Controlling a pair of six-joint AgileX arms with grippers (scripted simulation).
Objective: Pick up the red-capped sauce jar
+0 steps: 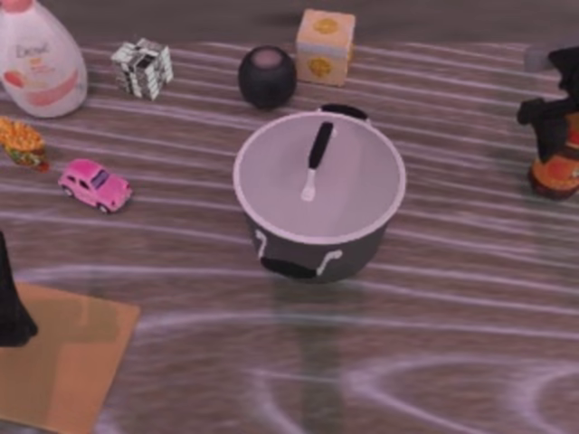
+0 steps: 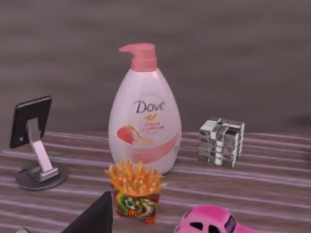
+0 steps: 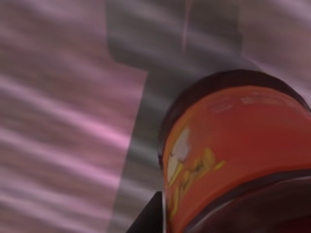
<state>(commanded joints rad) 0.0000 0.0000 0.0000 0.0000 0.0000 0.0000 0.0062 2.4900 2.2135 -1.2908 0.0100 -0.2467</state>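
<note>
Looking down from above, the right tool [image 1: 548, 122] sits over the red-capped sauce jar [image 1: 554, 174] at the far right edge of the worktop [image 1: 452, 344]; whether its fingers grip the jar I cannot tell. Only the jar's orange label and dark lower body show there. The right wrist view fills with that rounded orange label [image 3: 233, 155] and a dark rim above streaked wood grain. The left arm [image 1: 11, 298] rests at the near left by a flat tan mat [image 1: 72, 362]; its tool's opening is not visible. Its wrist view alone shows a small stand [image 2: 36, 145] beside the glossy pump bottle [image 2: 145, 126], a fries carton [image 2: 135, 191], a mirrored cube [image 2: 221, 141] and a pink toy car [image 2: 209, 221]. Centre stands a grey lidded pot [image 1: 318, 194], a black sphere [image 1: 267, 76] and cardboard box [image 1: 325, 45] beyond.
</note>
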